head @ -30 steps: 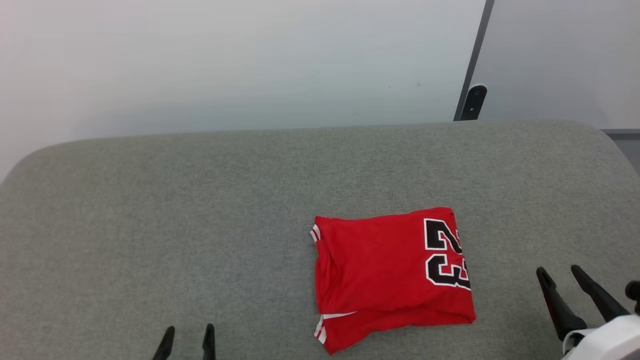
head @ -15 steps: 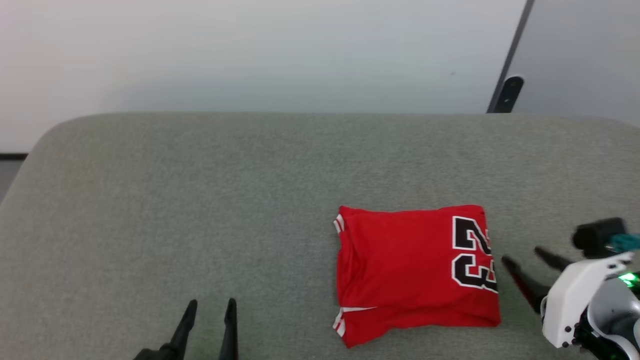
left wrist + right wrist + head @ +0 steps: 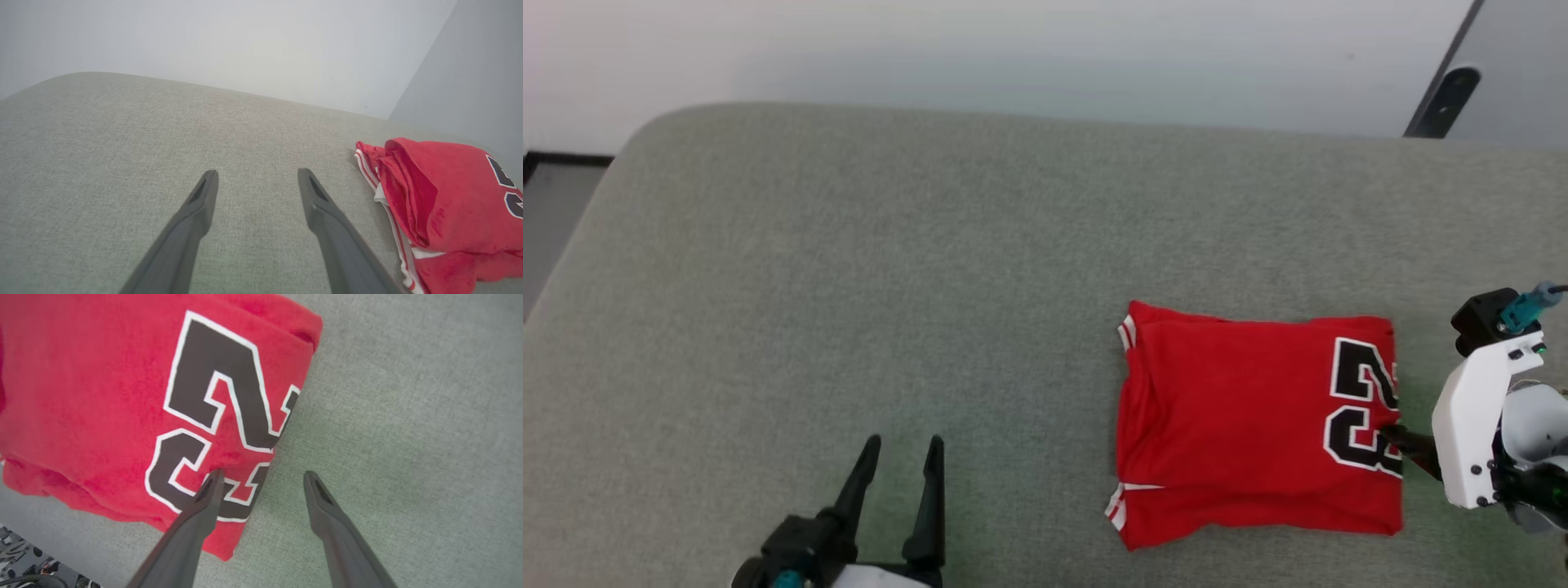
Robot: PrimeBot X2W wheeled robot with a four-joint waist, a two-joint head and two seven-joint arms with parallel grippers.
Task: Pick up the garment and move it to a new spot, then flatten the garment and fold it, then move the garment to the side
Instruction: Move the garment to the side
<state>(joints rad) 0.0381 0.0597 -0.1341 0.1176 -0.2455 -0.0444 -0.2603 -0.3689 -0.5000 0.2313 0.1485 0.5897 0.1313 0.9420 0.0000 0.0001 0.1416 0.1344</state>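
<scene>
Right gripper spread wide at the folded garment's right edge, one finger over the "23" print, the other over bare grey cushion (contact unclear); left gripper also spread, empty, well apart on the garment's left

I see the garment as soft, matt, faintly fuzzy cloth. The grey cushion beneath looks like coarsely woven fabric. The fingers of my left gripper look like smooth, matt dark plastic.
</scene>
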